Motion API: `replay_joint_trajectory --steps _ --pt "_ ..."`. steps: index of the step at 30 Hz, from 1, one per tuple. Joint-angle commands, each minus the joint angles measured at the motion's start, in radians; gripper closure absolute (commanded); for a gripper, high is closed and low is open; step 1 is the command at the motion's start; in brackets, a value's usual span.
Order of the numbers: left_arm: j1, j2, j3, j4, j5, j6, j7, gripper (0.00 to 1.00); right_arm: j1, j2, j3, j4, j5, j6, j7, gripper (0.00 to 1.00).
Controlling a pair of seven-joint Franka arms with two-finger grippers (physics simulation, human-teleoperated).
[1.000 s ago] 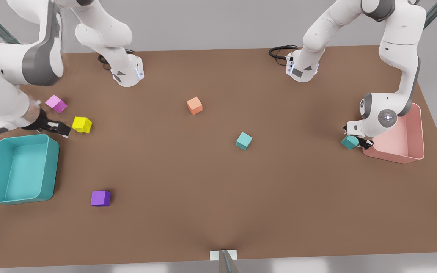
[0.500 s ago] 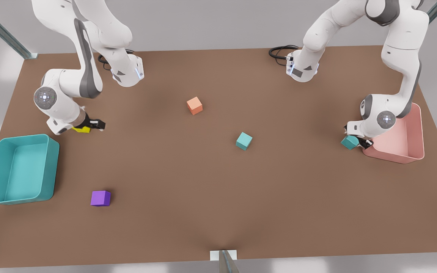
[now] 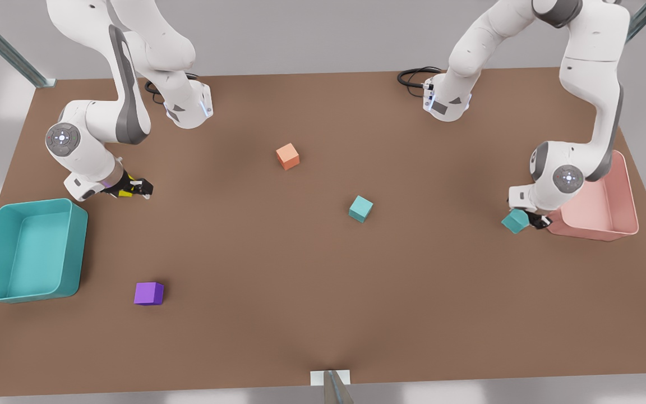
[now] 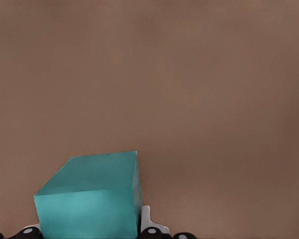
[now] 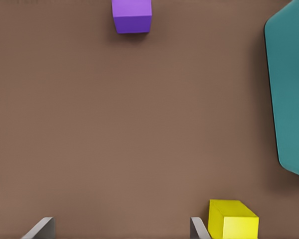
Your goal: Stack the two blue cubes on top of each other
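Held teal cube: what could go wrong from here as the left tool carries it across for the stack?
1. The held teal cube sits tilted in the left tool, so it may land crooked on the other teal cube and slide off.
2. The left tool is right beside the pink bin; pulling away could drag it.
3. The right tool is open with the yellow cube just outside one finger and could knock it.

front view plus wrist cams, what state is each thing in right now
left gripper: shut on the gripped blue cube
gripped blue cube: tilted, beside the pink bin
other blue cube: free, flat on the table
right gripper: open
yellow cube: ungripped, outside the right gripper's fingers
orange cube: resting free
purple cube: resting free
teal bin: upright
pink bin: upright
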Motion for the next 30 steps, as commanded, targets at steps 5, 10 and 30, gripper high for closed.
replay_joint_trajectory --steps 5,10,30 --pt "-0.016 0.018 -0.243 0.082 -0.133 -0.261 -0.499 0.39 0.001 0.002 0.000 0.001 0.001 -0.001 -0.035 0.00" --pt "-0.215 0.054 -0.398 0.086 -0.133 -0.297 -1.077 0.39 -0.003 -0.001 0.000 0.016 0.001 -0.028 -0.035 0.00" --pt "-0.734 0.250 -0.225 0.304 -0.015 -0.286 -1.614 0.39 -0.012 0.002 0.000 0.028 0.001 -0.036 -0.037 0.00"
